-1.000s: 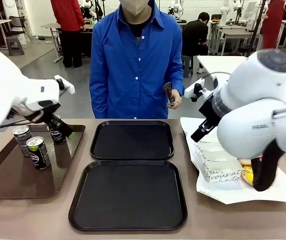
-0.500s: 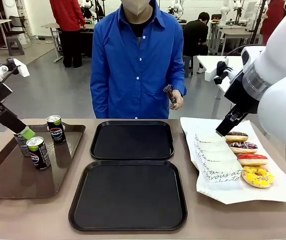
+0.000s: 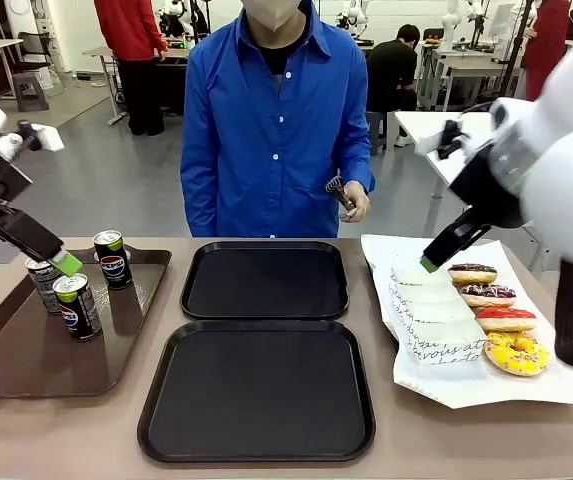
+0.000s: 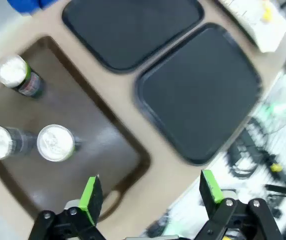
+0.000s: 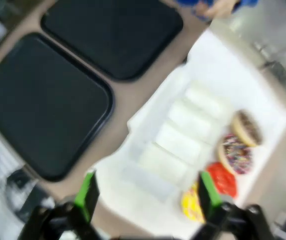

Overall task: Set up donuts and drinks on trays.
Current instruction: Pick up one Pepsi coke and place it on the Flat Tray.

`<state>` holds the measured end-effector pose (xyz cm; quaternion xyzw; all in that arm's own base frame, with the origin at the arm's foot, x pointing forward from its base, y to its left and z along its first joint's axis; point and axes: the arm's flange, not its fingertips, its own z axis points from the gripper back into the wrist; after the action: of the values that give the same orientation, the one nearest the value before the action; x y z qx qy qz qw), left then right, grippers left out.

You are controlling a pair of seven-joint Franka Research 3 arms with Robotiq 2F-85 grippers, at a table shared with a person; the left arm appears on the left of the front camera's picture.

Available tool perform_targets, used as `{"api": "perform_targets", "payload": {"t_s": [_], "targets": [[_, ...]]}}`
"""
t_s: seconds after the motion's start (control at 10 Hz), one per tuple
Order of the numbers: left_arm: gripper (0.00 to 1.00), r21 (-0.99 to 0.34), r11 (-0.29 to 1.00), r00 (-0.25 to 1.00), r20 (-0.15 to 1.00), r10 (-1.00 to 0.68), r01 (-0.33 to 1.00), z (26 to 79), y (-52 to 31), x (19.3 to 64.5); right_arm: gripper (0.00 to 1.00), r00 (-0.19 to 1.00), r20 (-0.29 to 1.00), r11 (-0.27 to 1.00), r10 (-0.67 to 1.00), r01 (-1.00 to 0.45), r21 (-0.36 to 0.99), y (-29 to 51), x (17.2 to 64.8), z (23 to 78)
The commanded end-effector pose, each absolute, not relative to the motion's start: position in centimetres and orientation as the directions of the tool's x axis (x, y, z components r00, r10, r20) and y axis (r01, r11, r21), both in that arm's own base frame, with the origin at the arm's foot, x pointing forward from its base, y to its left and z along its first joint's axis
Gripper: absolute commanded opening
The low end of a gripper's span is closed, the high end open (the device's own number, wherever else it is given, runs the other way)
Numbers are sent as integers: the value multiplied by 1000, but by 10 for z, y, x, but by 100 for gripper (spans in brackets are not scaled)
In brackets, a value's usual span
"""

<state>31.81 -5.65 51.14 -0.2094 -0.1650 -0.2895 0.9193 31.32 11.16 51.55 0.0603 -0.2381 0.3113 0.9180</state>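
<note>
Donuts (image 3: 488,294) sit just right of right gripper (image 3: 428,263), cans (image 3: 78,306) beneath left gripper (image 3: 66,264); both spread wide, holding nothing.

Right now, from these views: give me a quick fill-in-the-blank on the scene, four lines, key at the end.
1. The brown tray holds ____ cans.
2. On the white paper lie ____ donuts.
3. The nearest donut to the robot has ____ icing.
4. The left claw and the right claw both stand ____, holding nothing.
Missing words: three; four; yellow; open.
</note>
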Motion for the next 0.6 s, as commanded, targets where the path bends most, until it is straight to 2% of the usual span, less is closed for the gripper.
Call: {"api": "perform_targets", "payload": {"t_s": [0.0,0.2,0.4,0.5], "targets": [[100,-835,481,959,278,-48,266,526,-7,321,100,907,419,564,-39,-326,759,12,298,502],[100,-916,389,988,139,71,101,524,32,326,100,917,329,337,-224,-244,909,-55,290,487],[100,-953,299,991,-2,137,-44,506,71,334,100,923,221,137,-316,-186,973,-125,281,462],[100,-945,309,980,-48,196,-108,493,91,335,100,924,198,106,-327,-172,979,-148,277,451]]}}
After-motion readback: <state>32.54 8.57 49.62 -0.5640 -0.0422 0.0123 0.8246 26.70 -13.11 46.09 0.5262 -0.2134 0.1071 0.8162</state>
